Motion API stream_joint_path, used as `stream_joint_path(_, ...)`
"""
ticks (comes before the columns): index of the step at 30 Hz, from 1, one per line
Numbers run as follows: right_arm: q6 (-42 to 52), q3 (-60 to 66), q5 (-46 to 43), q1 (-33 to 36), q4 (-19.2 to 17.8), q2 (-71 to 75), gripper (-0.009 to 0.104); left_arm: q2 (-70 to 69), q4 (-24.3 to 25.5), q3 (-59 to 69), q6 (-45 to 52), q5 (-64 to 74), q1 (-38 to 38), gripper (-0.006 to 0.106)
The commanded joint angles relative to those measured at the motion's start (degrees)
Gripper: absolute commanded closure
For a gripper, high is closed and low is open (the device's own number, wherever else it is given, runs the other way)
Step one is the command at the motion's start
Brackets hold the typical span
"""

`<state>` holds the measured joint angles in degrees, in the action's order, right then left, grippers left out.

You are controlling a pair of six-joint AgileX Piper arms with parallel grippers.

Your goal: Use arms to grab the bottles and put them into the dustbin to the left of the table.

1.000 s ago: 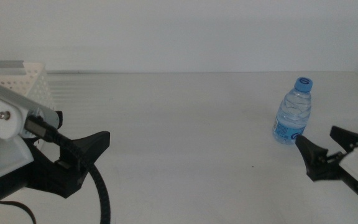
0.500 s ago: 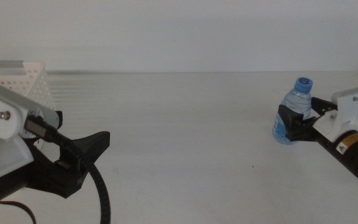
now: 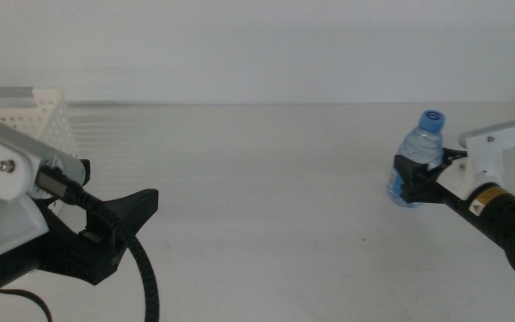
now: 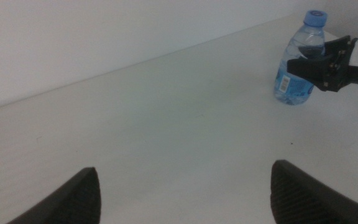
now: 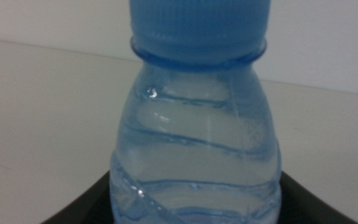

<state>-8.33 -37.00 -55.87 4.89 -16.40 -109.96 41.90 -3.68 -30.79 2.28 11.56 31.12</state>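
bottles: 1 | dustbins: 1 | arms: 2 | tables: 1

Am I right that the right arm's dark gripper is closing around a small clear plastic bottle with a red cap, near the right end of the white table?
Not quite: the cap is blue, not red, as the right wrist view shows up close. The rest holds: the right gripper has its jaws around the small clear plastic bottle near the right end of the white table.
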Motion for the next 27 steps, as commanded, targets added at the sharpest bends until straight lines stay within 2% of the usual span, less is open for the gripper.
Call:
stream_joint_path(1, -1.4, -2.6, -4.2, 1.9, -2.7, 3.2, 0.095, -0.3, -0.3, -1.7, -0.8, -4.6, 0.3, 0.01)
stream_joint_path(5, -5.4, -9.3, -1.3, 6.1, -6.1, 3.7, 0.095, -0.3, -0.3, -1.7, -0.8, -4.6, 0.3, 0.01)
stream_joint_path(9, -12.0, -19.3, 8.9, 12.1, -10.1, 2.8, 0.095, -0.3, -0.3, -1.7, -0.8, -4.6, 0.3, 0.01)
stream_joint_path(13, -12.5, -29.1, 14.7, 17.9, -14.5, -0.2, 0.095, -0.3, -0.3, -1.7, -0.8, -4.6, 0.3, 0.01)
stream_joint_path(21, -19.7, -37.6, 15.2, 25.7, -15.5, -5.9, 0.095, -0.3, -0.3, -1.7, -0.8, -4.6, 0.3, 0.01)
stream_joint_path(27, -19.6, -38.0, 13.9, 29.5, -15.5, -9.1, 0.095, -0.3, -0.3, -1.7, -0.8, -4.6, 0.3, 0.01)
